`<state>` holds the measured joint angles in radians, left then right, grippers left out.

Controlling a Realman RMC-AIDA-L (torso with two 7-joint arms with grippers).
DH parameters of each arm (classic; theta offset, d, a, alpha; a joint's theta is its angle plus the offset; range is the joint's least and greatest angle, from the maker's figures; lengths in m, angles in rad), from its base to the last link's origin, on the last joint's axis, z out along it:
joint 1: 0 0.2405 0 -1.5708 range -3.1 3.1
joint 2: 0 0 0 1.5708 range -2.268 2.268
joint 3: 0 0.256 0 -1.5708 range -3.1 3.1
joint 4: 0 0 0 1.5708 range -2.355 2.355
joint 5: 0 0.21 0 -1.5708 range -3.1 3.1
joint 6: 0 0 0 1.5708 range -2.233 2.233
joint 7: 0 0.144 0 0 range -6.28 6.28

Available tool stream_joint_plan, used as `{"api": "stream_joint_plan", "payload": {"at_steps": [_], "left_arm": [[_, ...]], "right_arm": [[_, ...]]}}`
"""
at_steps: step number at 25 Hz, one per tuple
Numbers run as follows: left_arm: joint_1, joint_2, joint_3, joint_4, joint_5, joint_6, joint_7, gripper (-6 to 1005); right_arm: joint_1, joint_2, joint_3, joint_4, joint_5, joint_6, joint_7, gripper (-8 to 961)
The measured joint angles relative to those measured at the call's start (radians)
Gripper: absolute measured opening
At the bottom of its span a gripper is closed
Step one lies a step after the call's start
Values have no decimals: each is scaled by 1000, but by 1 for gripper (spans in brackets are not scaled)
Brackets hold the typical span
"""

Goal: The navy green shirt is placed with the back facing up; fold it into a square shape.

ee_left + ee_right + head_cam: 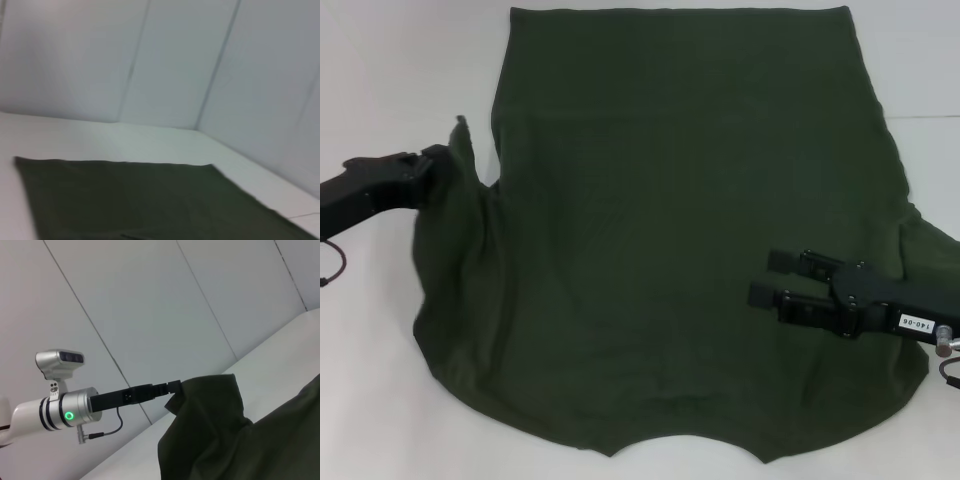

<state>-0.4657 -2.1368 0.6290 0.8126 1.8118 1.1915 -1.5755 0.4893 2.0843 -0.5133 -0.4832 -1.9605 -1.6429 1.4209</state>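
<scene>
The navy green shirt (670, 230) lies spread on the white table (380, 80), hem at the far side and neckline near me. My left gripper (442, 160) is shut on the shirt's left sleeve and holds that cloth raised in a peak. The right wrist view shows the same pinch, with the left gripper (174, 388) gripping the lifted sleeve (210, 410). My right gripper (770, 277) is open over the shirt's right side, fingers pointing toward the middle with nothing between them. The left wrist view shows the flat body of the shirt (130, 200).
Bare white table (920, 60) surrounds the shirt on the left, far and right sides. Pale wall panels (175, 60) rise behind the table. The shirt's right sleeve (932, 245) lies behind my right arm.
</scene>
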Motion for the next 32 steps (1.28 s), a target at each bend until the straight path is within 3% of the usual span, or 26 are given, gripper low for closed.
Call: {"api": "stream_joint_plan", "payload": {"at_steps": [12, 20, 26, 28, 32], "left_arm": [[-52, -27, 1, -33, -8, 82, -15, 0], [-113, -29, -2, -199, -19, 77, 13, 1], [-125, -31, 1, -327, -118, 129, 23, 3], [-124, -31, 0, -338, -137, 145, 32, 171], [-113, -30, 0, -340, -158, 177, 50, 346]], "right_arm": [[-4, 0, -2, 3, -6, 0, -7, 906], [-3, 0, -3, 3, -8, 0, -11, 906], [-4, 0, -4, 3, -6, -3, -11, 906], [-5, 0, -3, 0, -4, -3, -11, 906], [-6, -5, 4, -1, -2, -2, -2, 906]]}}
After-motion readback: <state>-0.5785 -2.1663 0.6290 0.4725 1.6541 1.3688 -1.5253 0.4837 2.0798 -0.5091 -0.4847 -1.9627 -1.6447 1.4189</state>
